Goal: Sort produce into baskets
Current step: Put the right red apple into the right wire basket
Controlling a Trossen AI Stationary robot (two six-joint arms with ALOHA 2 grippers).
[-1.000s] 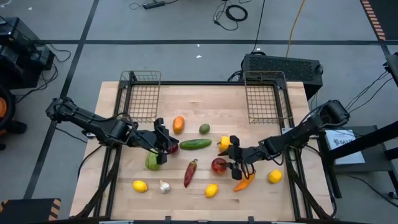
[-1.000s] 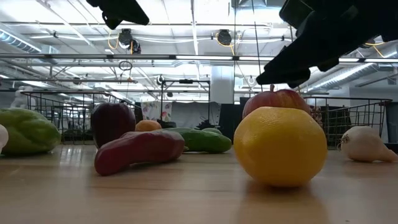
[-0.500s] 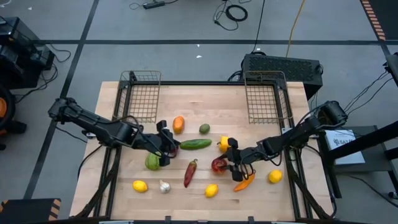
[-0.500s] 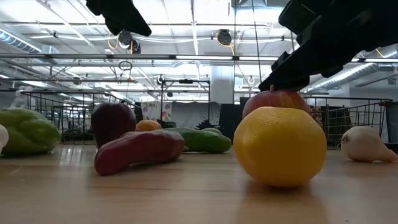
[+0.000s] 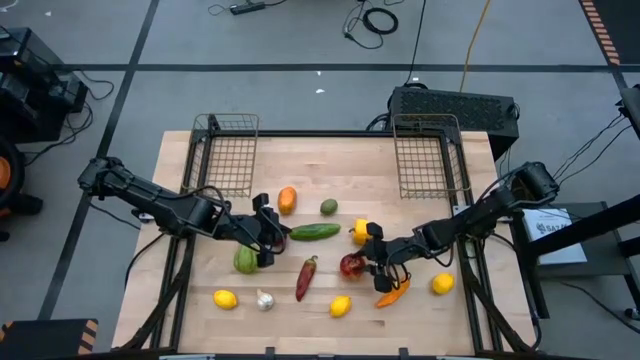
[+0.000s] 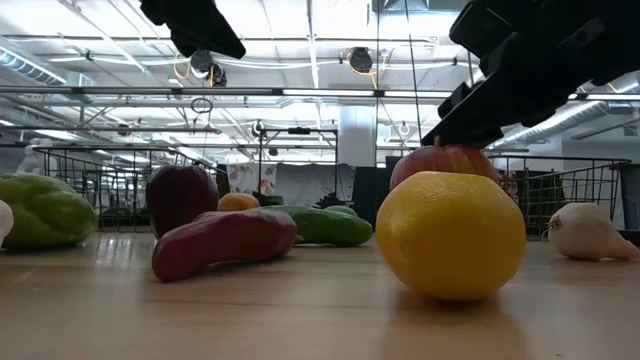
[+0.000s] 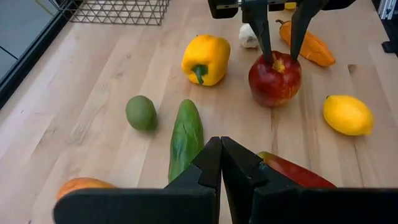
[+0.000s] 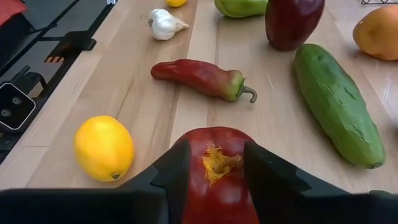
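Observation:
Produce lies loose on the wooden table [image 5: 330, 170]. A red apple [image 5: 351, 265] rests on the table, stem up. My right gripper [image 5: 366, 262] is open just above it, one finger on either side of the stem [image 8: 219, 163]. My left gripper [image 5: 264, 240] is shut and empty, above a dark red apple [image 5: 279, 237] and next to the green squash [image 5: 245, 261]. Ahead of it lie the cucumber [image 7: 185, 134], avocado [image 7: 141, 112] and yellow pepper [image 7: 205, 59]. Two wire baskets [image 5: 228, 155] [image 5: 428, 155] stand at the far edge. My right gripper comes slanting down from the table's right, and its fingertips [image 7: 267, 55] stand at the red apple's top [image 7: 278, 62], on either side of the stem. Whether they touch it, I cannot tell. The apple sits upright on the table.
A red chilli [image 5: 306, 277], an orange pepper [image 5: 287, 200], an orange chilli [image 5: 392, 292], three lemons [image 5: 225, 298] [image 5: 340, 306] [image 5: 442, 284] and garlic [image 5: 264, 299] lie around. A second garlic [image 7: 249, 36] lies behind the red apple. A black box [image 5: 455, 108] stands behind the right basket.
My right gripper has hardly moved at the red apple, but is closing. My left gripper has hardly moved, still shut. The produce has not moved.

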